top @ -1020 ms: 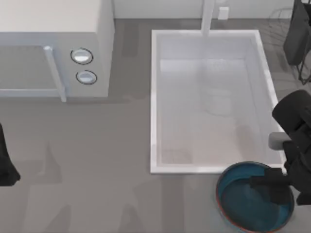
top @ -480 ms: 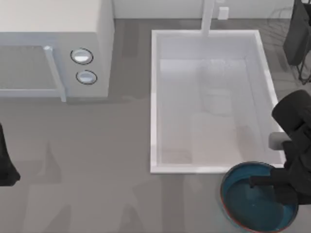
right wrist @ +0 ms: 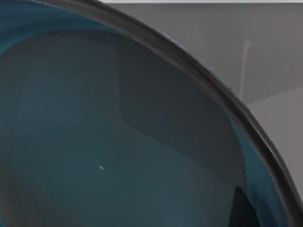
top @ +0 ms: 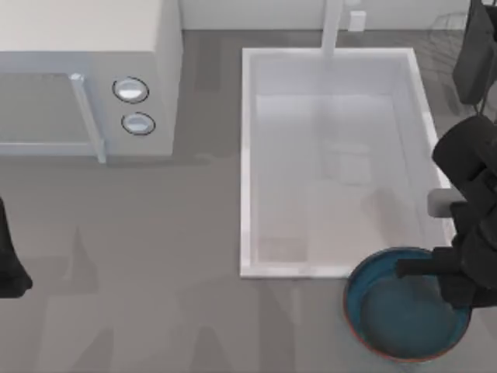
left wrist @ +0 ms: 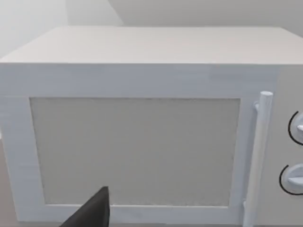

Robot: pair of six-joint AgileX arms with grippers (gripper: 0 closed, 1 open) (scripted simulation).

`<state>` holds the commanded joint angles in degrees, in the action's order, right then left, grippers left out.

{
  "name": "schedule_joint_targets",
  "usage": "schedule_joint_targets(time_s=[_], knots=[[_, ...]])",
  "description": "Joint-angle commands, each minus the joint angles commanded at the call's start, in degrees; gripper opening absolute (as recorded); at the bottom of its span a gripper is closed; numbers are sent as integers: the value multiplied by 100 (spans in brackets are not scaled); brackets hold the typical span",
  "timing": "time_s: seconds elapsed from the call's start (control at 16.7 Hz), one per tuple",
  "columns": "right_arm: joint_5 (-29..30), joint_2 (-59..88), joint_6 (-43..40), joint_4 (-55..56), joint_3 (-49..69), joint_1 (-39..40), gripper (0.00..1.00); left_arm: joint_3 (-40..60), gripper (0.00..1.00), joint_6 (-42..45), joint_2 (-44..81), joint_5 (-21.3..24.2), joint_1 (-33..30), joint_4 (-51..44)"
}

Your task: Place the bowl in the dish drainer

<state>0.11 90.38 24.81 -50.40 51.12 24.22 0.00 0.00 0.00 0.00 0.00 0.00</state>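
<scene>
Bowl [top: 404,307] sits off the sink's [top: 247,155] near right corner in the top view, its far rim overlapping the sink's front edge; whether it hangs in the air I cannot tell. Right gripper [top: 423,270] lies over the bowl's far right rim, apparently pinched on it, though the jaws' contact is hidden under the wrist. Dish drainer [top: 446,23], wire-framed, stands past the sink's far right corner, well apart from the bowl. Left arm [top: 9,256] parked far left of the sink.

Left wrist view: microwave [left wrist: 142,127] front, one dark fingertip low in frame; jaw spread not readable.

Right wrist view: bowl [right wrist: 94,142] interior close up, rim running diagonally.

Risk, as I judge it: an edge grip on glossy glaze could let the bowl swing or slip over the basin.
</scene>
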Motion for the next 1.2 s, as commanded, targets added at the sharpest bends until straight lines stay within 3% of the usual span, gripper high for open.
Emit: schedule_joint_targets(time_s=[0.6, 1.2], knots=[[-2, -504, -63, -3730, 3070, -58, 0, 0, 100, 0, 0, 0, 0, 0], [-99, -694, -149, -3888, 3385, -197, 0, 0, 100, 0, 0, 0, 0, 0]])
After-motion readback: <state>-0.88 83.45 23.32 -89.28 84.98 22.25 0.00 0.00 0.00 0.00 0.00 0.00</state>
